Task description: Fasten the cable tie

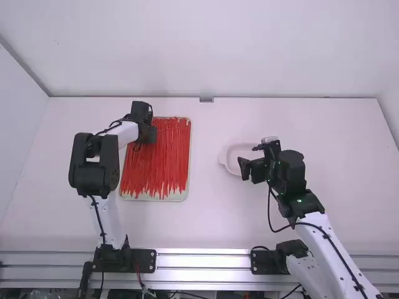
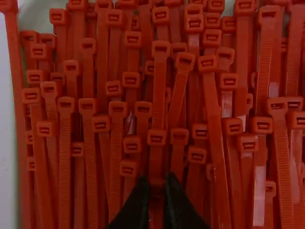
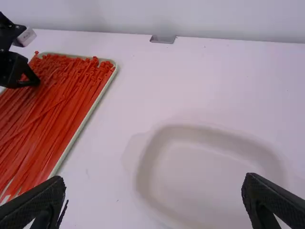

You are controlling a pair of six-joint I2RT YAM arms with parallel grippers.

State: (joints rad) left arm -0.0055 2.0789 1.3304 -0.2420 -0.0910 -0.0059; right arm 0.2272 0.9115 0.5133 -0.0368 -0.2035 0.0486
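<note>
Several red cable ties (image 1: 159,159) lie side by side on a pale flat tray (image 1: 156,197) at the table's left. My left gripper (image 1: 144,138) sits low over the tray's far left part. In the left wrist view, the left gripper (image 2: 156,191) has its fingers pinched on the strap of one cable tie (image 2: 156,143) in the pile. My right gripper (image 1: 252,168) hangs open well above a white dish (image 1: 229,154) at centre right. The right wrist view shows the right gripper (image 3: 152,191) with fingers spread wide over the dish (image 3: 157,138), nothing between them.
A small metal bracket (image 1: 206,99) sits at the table's far edge. Bare white tabletop lies between the tray and the dish. The right wrist view also shows the tray's rim (image 3: 90,114), the ties (image 3: 43,109) and the left gripper (image 3: 14,67) farther off.
</note>
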